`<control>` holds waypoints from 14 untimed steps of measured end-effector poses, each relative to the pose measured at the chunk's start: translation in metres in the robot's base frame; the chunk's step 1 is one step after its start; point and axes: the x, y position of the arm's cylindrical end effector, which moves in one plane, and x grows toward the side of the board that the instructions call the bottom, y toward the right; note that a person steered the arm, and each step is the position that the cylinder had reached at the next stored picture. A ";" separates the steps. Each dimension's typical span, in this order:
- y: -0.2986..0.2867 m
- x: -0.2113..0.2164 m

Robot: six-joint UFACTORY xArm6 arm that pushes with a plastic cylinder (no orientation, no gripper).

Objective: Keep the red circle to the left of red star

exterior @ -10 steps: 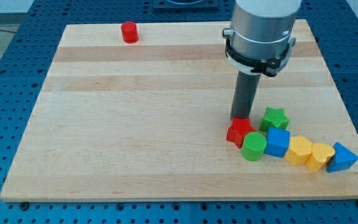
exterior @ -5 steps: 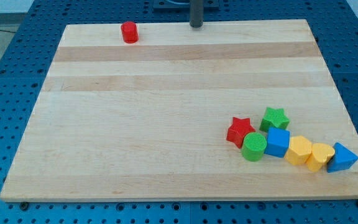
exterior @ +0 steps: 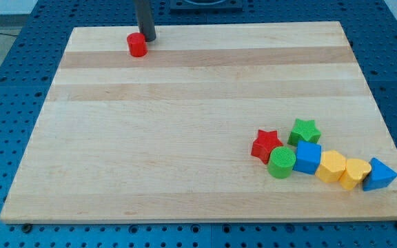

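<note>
Nearest the bottom of the frame, at the lower right of the wooden worktop point(exterior: 185, 151), a cluster of blocks sits packed together: a green circle point(exterior: 281, 162), a blue cube point(exterior: 308, 158), a yellow hexagon-like block point(exterior: 332, 167), a yellow heart point(exterior: 355, 172) and a blue triangle point(exterior: 379, 175), with a green star point(exterior: 304, 130) just behind them. The red star point(exterior: 265, 145) lies at the cluster's left edge, touching the green circle. Far off at the upper left of the frame, well apart from all of that, the red circle point(exterior: 137, 45) stands alone near the worktop's top edge. My tip point(exterior: 147, 40) rests just at the circle's upper right, touching it or nearly so. There is no end effector to open or close, only the bare rod, which grasps nothing. As things lie, the red circle is clearly left of the red star, but the goal is not yet met; what seems left is to push the circle towards the star.
</note>
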 end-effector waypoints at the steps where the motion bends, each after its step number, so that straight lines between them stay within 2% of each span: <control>1: -0.022 0.007; 4: -0.067 0.087; 8: -0.070 0.231; 9: -0.072 0.253; 10: -0.039 0.277; 12: 0.053 0.290; 13: 0.056 0.302; 14: 0.051 0.331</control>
